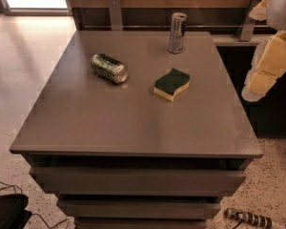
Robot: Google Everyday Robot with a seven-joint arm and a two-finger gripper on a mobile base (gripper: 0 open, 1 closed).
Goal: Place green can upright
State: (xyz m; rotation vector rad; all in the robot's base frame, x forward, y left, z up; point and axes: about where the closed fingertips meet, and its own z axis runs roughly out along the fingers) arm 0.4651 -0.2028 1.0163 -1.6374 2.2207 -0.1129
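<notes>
Counter (133, 137): grey, with drawers below.
Gripper (251, 93): off the counter's right edge, at the low end of the pale arm (274, 56) that drops from upper right (open).
Sponge (171, 84): between gripper and can.
Green can (108, 67): on its side, well left of the gripper, long axis far-left to near-right.
Silver-blue can (177, 32): upright, far edge.

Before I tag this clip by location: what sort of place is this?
Likely an office break area: grey counter with drawers, speckled floor, green can and sponge on top. The gripper hangs off its right edge.
</notes>
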